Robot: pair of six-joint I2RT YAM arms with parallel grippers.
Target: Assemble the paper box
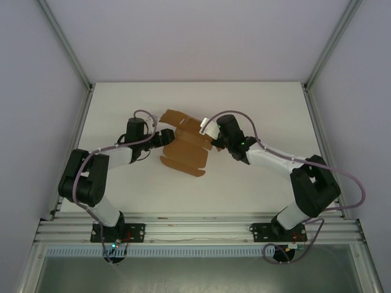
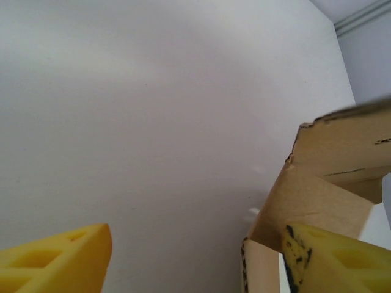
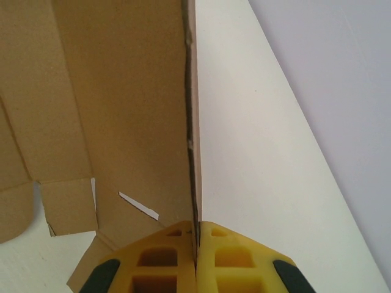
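Note:
The paper box [image 1: 186,146] is a brown die-cut cardboard sheet, partly folded, lying between the two arms mid-table. My right gripper [image 1: 214,139] is at its right edge, and in the right wrist view this gripper [image 3: 197,235] is shut on a raised cardboard panel [image 3: 190,110] seen edge-on. My left gripper [image 1: 164,138] is at the sheet's left side; in the left wrist view it [image 2: 195,259] stands open, with a folded flap [image 2: 324,183] lying against the right yellow finger [image 2: 333,259] and nothing between the fingers.
The white table [image 1: 140,183] is enclosed by pale walls and aluminium posts [image 1: 67,43] at the back corners. A metal rail [image 1: 195,232] holding both arm bases runs along the near edge. Cables loop over each arm.

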